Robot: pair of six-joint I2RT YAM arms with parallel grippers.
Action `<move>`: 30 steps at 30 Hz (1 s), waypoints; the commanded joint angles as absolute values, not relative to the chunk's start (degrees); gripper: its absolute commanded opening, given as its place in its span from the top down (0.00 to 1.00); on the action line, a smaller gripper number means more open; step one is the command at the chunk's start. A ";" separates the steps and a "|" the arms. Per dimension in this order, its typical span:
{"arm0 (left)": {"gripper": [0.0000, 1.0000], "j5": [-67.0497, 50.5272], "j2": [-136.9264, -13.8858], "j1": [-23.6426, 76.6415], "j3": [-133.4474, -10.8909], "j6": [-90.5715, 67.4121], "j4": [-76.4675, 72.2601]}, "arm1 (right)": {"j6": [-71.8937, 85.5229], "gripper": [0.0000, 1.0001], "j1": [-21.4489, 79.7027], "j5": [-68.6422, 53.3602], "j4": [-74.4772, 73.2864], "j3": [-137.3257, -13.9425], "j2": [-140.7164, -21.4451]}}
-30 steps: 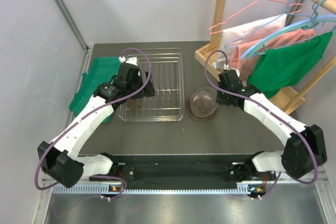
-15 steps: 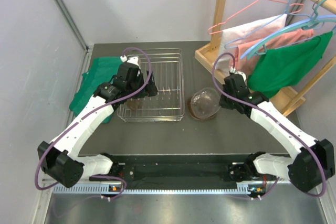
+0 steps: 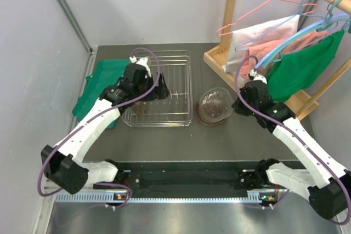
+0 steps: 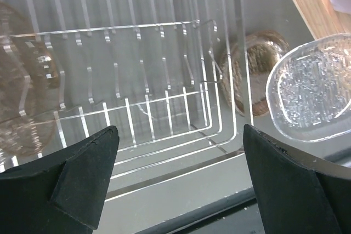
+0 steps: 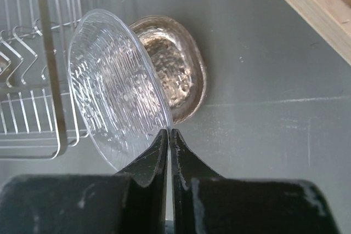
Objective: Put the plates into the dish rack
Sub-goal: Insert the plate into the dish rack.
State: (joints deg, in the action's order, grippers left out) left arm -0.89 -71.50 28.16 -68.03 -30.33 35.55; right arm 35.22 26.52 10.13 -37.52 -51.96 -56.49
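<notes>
Nearest the arm bases, the table point(image 3: 181, 141) is a bare dark grey surface. On the right side, the right gripper point(image 5: 169, 132) has its two fingers pressed together on the rim of a clear plate point(image 5: 118, 97). The plate is held tilted on edge, just right of the dish rack point(image 3: 162, 89). The right wrist view shows this pinch close up, along with a tinted plate point(image 5: 173, 67) lying flat on the table beneath. From the top camera the two plates overlap, and whether they touch cannot be told.

On the left side, the left gripper point(image 4: 178, 130) hangs over the rack with its fingers spread wide and nothing between them. Only its wrist view shows the upright tines clearly, and a brown plate point(image 4: 22, 97) standing among the wires at the rack's left end. The top view shows that plate only as a dark smudge.

Farther off, a green cloth point(image 3: 101, 83) lies left of the rack. A wooden clothes stand point(image 3: 233, 20) with hung garments rises at the far right.
</notes>
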 commanded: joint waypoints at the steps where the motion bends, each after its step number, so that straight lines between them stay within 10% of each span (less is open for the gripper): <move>1: 0.01 -5.00 -73.30 27.95 -69.26 -31.46 29.89 | 35.95 1.00 27.16 7.12 -35.60 -52.21 -53.45; 30: 0.03 -27.95 -85.60 32.69 -66.01 -42.27 6.95 | 39.20 1.00 27.95 -4.66 -28.48 -53.26 -53.00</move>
State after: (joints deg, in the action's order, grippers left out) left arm -24.84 -85.21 31.62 -66.74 -41.10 12.84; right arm 38.02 27.27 -2.96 -32.58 -51.72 -53.04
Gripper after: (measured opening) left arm 0.985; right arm 0.009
